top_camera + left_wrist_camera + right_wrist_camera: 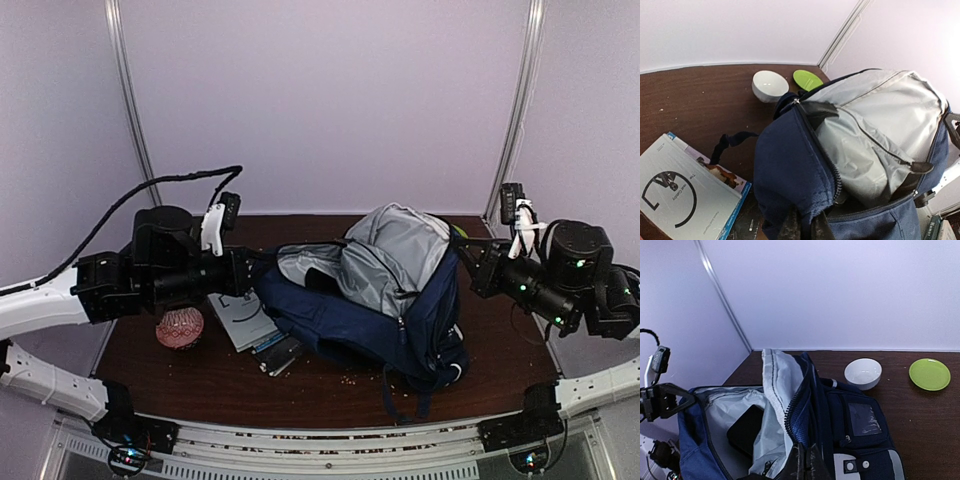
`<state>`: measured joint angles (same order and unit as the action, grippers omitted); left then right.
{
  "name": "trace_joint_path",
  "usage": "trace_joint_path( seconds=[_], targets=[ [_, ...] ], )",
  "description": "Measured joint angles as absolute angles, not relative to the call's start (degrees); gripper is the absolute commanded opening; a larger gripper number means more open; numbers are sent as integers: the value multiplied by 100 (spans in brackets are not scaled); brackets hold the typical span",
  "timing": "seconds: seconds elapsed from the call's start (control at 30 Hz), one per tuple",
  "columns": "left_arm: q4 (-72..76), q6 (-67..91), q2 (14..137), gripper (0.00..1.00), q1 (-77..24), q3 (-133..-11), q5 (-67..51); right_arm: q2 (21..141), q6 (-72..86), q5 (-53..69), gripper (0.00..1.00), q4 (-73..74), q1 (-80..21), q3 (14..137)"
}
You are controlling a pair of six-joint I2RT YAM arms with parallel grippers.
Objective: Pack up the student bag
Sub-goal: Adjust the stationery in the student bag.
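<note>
Navy fabric at the mouth's left rim is pinched tight between the fingers of your left gripper [804, 227], with a book [240, 322] lying just beside it on the near left. The student bag [400, 325] sits in the middle between both arms, grey lining exposed. Your right gripper [807, 461] is clamped on the right zipper edge. Together they likely hold the opening spread for loading.

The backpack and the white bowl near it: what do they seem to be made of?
The backpack looks like matt navy woven cloth: it folds and sags. Its lining is thin grey, slightly shiny fabric that creases, probably nylon. The bowl is smooth, glossy white with a soft highlight: ceramic or hard plastic, I cannot tell.
</note>
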<state>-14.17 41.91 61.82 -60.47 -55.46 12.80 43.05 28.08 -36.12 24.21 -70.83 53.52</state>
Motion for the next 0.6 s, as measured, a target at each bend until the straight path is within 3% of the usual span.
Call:
trace_joint_path(
  seconds=[0.33,0.6],
  targets=[
    [-727,4167,6700,0,-5992,-5137,1028,5122,2147,-2003,0,1584,-7481,5146],
    [-403,3667,6591,0,-6001,-5568,803,4678,1280,-2202,0,1223,-7686,5391]
  ],
)
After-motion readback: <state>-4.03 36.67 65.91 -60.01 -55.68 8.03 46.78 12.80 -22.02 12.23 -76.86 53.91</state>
